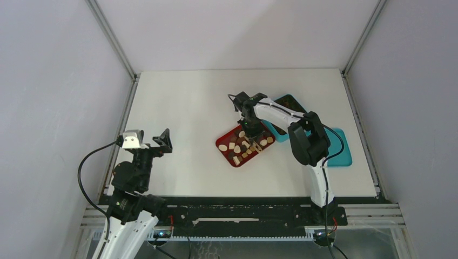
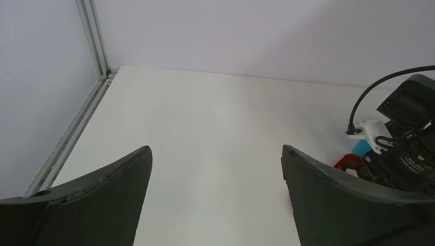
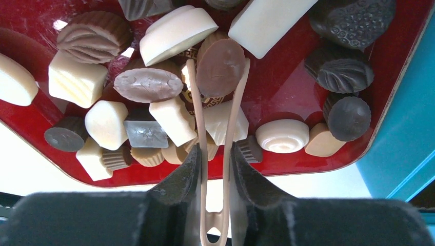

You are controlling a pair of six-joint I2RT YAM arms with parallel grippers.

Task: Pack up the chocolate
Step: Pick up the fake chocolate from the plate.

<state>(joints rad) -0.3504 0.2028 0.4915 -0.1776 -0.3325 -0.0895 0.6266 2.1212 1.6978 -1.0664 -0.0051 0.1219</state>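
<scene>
Many small chocolate pieces [image 3: 177, 33], dark brown, tan and cream-white, lie in the red tray [image 3: 287, 87] at mid-table [image 1: 222, 148]. My right gripper [image 3: 214, 151] hangs over the tray [image 1: 247, 129]. It is shut on tan wooden tongs [image 3: 199, 115]. The tong tips are around a brown oval chocolate [image 3: 221, 66] among the other pieces. My left gripper [image 2: 215, 154] is open and empty. It is raised over the table's left edge [image 1: 163, 140], far from the tray.
A teal box [image 1: 341, 152] lies right of the tray, and its edge shows in the right wrist view [image 3: 405, 148]. A second teal part, a plain one [image 1: 289, 103], lies beside the right arm. The left wrist view catches the tray's corner [image 2: 346, 160] and the right arm [image 2: 410, 148].
</scene>
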